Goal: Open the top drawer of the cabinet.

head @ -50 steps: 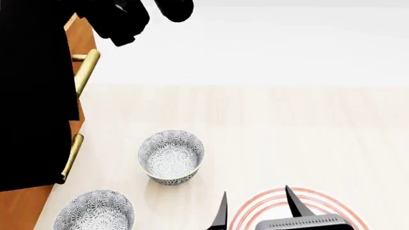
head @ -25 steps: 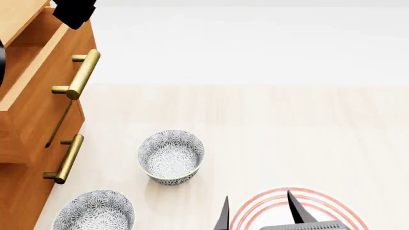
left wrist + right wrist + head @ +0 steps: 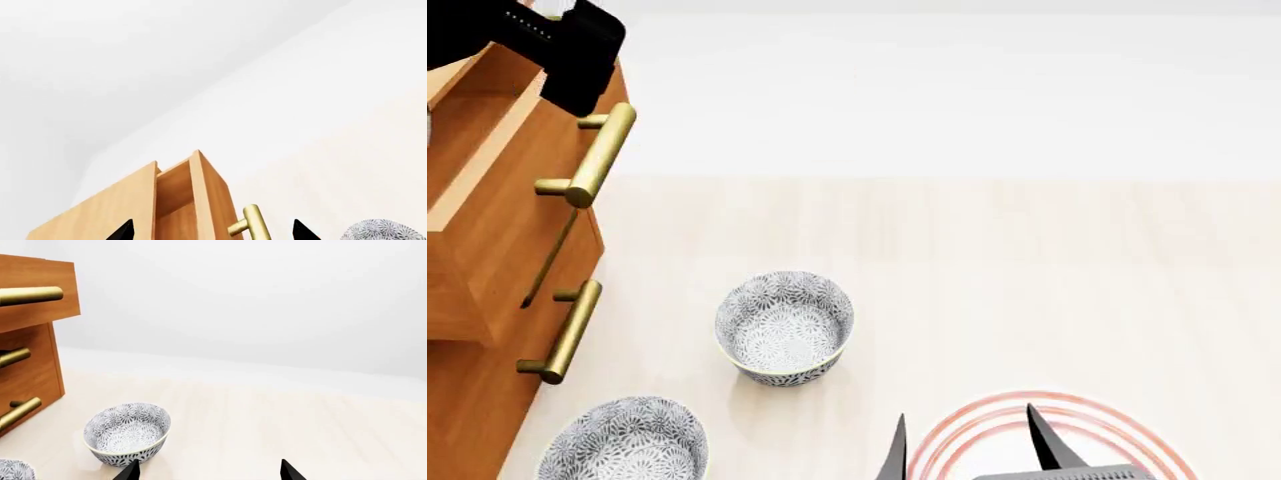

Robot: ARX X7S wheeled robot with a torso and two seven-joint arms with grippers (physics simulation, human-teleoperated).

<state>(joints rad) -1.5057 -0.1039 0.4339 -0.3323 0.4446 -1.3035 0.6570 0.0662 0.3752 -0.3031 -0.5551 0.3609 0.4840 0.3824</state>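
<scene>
The right gripper (image 3: 968, 445) has its fingers (image 3: 1045, 438) spread wide with nothing between them, hovering over a plate with red rings (image 3: 961, 432) on the pale bench (image 3: 1028, 280), well apart from the cabinet (image 3: 467, 400). The left gripper (image 3: 212, 231) also shows its two dark fingertips (image 3: 303, 232) set far apart and empty, with the brass handle (image 3: 255, 226) between them in its wrist view but not touched. In the head view the left arm's dark body (image 3: 547, 40) sits above the cabinet's upper corner. The top drawer (image 3: 501, 190) stands pulled out from the cabinet front, its lighter wood interior exposed, overhanging the drawer below it. A patterned bowl (image 3: 785, 327) rests on the bench near the cabinet's lower handles; a second patterned bowl (image 3: 623, 440) lies just beside the cabinet base.
</scene>
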